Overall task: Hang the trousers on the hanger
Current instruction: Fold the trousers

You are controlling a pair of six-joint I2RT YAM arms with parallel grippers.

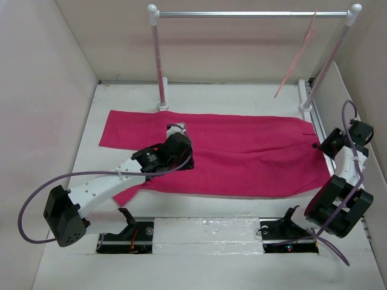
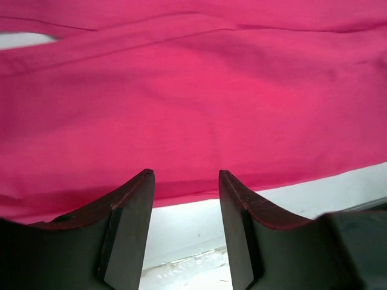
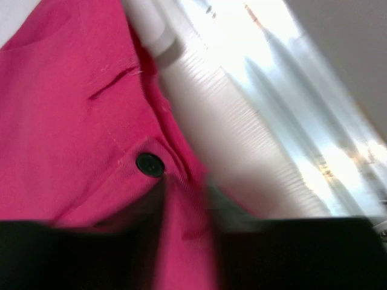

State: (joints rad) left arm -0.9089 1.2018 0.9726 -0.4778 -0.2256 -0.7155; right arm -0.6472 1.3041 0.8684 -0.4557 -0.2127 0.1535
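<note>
The magenta trousers [image 1: 242,154] lie flat across the middle of the table. The pale pink wire hanger [image 1: 296,60] hangs from the right end of the silver rail. My left gripper [image 1: 178,129] hovers over the left part of the trousers. In the left wrist view it [image 2: 184,181] is open and empty, with the cloth [image 2: 193,103] ahead of the fingertips. My right gripper [image 1: 319,145] is at the trousers' right end. In the blurred right wrist view it [image 3: 187,199] is partly open at the cloth [image 3: 72,121] just below a black button [image 3: 149,164].
The silver rail [image 1: 254,13] on two white posts [image 1: 161,66] stands at the back. White walls close in the table on the left, back and right. The arm bases [image 1: 205,232] sit at the near edge.
</note>
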